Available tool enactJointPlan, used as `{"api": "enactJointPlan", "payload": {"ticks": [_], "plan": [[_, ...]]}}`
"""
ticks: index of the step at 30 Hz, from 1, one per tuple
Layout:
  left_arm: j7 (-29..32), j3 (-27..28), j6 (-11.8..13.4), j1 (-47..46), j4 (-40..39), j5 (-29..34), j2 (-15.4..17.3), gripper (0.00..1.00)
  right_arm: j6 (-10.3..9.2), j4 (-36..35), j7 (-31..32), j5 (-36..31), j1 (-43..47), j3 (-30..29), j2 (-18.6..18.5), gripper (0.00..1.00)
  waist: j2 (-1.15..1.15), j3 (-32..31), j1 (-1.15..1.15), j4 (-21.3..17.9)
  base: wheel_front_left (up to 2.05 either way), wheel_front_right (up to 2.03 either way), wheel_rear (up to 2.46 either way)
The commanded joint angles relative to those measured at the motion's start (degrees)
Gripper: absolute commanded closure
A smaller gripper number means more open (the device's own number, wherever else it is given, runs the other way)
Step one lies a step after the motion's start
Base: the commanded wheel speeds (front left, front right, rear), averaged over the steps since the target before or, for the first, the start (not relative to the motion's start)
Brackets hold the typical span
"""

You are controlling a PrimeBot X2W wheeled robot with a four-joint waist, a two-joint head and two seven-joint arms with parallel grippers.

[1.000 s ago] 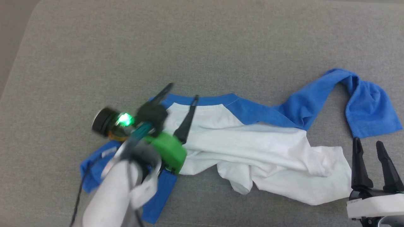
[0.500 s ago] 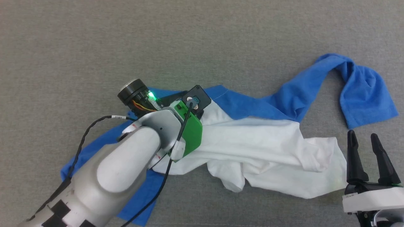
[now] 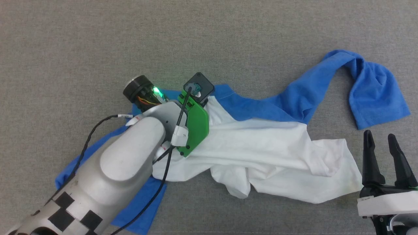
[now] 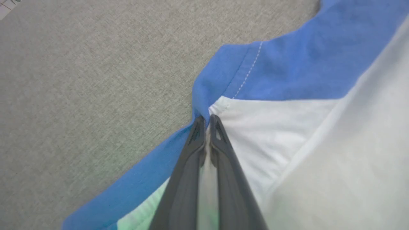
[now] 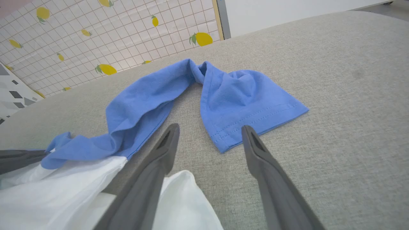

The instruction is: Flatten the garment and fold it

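The left arm (image 3: 127,163) is stretched diagonally up from the lower left of the head view. Its pale forearm is laid over the garment (image 3: 271,147) and its green wrist plate (image 3: 196,127) is turned upward. In the left wrist view the left gripper (image 4: 207,119) is seen with its two dark fingers pressed together on a pinch of cloth, at the edge where the blue neckband (image 4: 230,76) meets the white body. The fabric is puckered at the fingertips.

The right gripper (image 3: 379,134) is held upright at the lower right of the head view, just beside the garment's white edge, with its fingers spread apart and nothing between them. In the right wrist view it is pointed toward the cuff of one blue sleeve (image 5: 243,95), which is twisted and laid on the grey fabric surface (image 3: 98,49).

The garment is spread crumpled across the middle of that surface, with its white body bunched in folds and the other blue sleeve (image 3: 137,205) partly covered by the left forearm. A tiled wall printed with lemons (image 5: 96,28) is seen beyond the surface's far edge.
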Motion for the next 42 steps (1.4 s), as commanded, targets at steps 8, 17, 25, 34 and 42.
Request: {"api": "enactJointPlan", "payload": {"ticks": [8, 17, 25, 34, 42], "plan": [[-7.45, 4.4, 2.74, -9.36, -3.04, 2.52, 0.27, 1.0, -0.08, -0.58, -0.19, 0.75, -1.35, 0.38, 0.08, 0.0, 0.0, 2.32, 0.0, -1.28, 0.0, 0.0, 0.0], [-12.04, 7.18, 6.48, -17.48, 3.67, 6.02, 0.51, 0.27, -0.08, 0.56, -0.75, 1.29, -3.45, 1.67, 0.08, 0.0, 0.0, 7.59, 0.0, -5.31, 0.0, 0.0, 0.0], [-19.78, 9.73, 8.58, -15.45, 8.68, 2.02, -4.74, 0.0, -0.08, 1.87, -1.33, 1.11, -4.38, 1.67, 0.08, 0.0, 0.0, 8.69, 0.0, -3.94, 0.0, 0.0, 0.0], [-26.49, 14.68, 13.68, -10.11, 1.82, -1.28, -4.27, 0.0, -0.08, 1.15, 0.52, -0.48, -3.2, 0.55, 0.08, 0.0, 0.0, 3.09, 0.0, 1.7, 0.0, 0.0, 0.0], [-19.52, 22.24, 24.12, 14.62, -18.29, -9.09, 5.24, 0.0, -0.08, 0.39, 2.35, -0.29, -0.36, 0.12, 0.08, 0.0, 0.0, -1.2, 0.0, 4.47, 0.0, 0.0, 0.0]]}}
